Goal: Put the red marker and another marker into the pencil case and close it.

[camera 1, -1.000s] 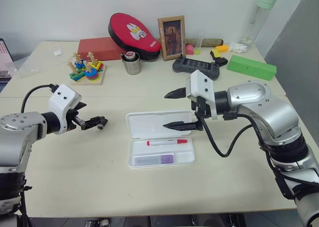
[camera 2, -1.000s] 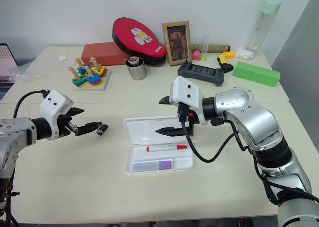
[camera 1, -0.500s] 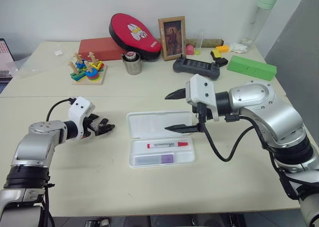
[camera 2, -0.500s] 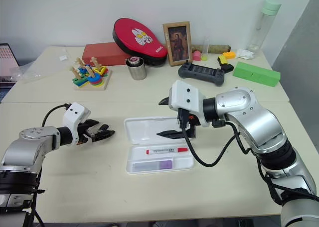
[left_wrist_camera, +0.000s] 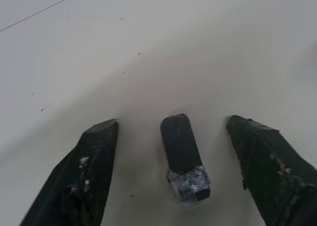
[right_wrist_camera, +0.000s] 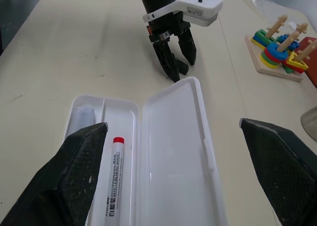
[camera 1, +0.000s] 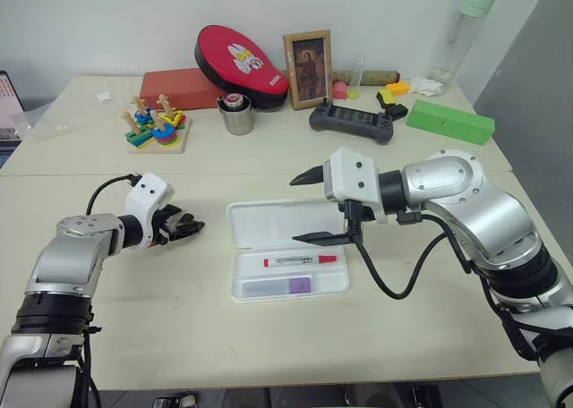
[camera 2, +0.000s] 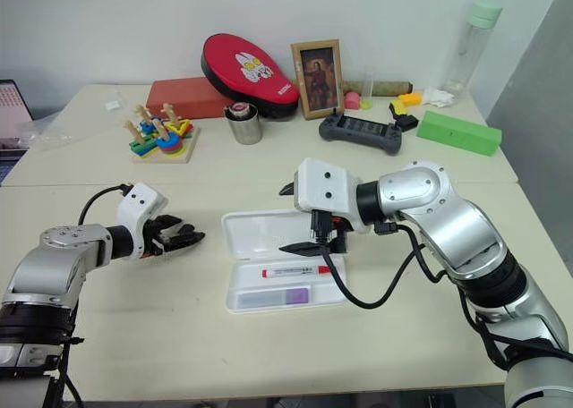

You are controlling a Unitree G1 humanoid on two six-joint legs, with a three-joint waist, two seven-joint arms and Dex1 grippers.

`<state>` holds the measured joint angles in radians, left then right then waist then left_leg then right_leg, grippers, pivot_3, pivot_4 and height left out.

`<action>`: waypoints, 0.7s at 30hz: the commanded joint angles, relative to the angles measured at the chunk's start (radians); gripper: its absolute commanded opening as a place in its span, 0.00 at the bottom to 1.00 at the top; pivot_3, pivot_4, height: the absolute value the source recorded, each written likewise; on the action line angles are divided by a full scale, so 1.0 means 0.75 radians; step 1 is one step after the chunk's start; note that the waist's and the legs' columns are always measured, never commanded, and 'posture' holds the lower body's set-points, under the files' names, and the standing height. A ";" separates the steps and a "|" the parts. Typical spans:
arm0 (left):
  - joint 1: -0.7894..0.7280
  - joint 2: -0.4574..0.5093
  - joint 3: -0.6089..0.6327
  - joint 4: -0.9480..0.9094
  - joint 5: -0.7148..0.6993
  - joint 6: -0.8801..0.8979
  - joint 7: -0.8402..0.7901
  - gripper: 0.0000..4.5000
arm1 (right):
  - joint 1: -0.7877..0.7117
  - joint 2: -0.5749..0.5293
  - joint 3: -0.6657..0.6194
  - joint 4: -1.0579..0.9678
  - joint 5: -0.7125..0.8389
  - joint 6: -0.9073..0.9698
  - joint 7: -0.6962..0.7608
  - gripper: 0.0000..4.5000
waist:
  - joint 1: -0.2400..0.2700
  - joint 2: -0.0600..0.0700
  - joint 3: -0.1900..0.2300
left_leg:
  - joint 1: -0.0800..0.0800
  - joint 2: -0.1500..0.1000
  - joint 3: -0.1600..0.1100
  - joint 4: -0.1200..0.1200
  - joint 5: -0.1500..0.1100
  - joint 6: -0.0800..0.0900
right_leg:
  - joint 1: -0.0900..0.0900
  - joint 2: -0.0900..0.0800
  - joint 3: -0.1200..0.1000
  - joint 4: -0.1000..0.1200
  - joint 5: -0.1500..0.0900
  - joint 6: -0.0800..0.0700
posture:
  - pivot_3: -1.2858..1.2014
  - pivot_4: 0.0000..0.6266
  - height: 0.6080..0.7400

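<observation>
Saw red marker and lilac marker lying inside open case; closing step was pending. My right gripper hung spread over lid. My left gripper, at case's 9 o'clock, straddled small black piece, ungrasped. Judged next: fold lid toward 6 o'clock.

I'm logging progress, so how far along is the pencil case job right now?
Done: the red marker and the lilac marker lie in the pencil case. In hand: nothing. The right gripper hangs open over the raised lid, and the left gripper is open around a small black piece on the table. Left: closing the lid.
</observation>
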<state>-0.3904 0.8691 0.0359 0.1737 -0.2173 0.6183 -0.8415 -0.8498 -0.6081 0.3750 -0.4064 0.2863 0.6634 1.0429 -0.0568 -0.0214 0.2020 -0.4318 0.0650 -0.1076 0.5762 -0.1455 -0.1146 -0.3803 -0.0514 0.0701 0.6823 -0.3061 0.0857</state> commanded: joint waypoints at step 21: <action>0.107 0.051 0.058 -0.145 0.026 0.113 0.043 0.09 | -0.060 0.019 -0.028 0.010 -0.008 -0.029 0.004 1.00 | -0.016 0.000 0.000 | 0.001 0.000 0.000 -0.001 0.000 0.000 | 0.000 0.000 0.000 0.000 0.000 0.000 | 0.52 0.24 1.00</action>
<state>-0.3314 0.8827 0.0521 0.0660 -0.2116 0.6843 -0.8230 -0.8782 -0.5913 0.3753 -0.3861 0.2844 0.6619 1.0430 -0.0689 -0.0212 0.2019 -0.4310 0.0651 -0.1072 0.5757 -0.1455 -0.1145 -0.3805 -0.0513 0.0704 0.6825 -0.3062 0.0857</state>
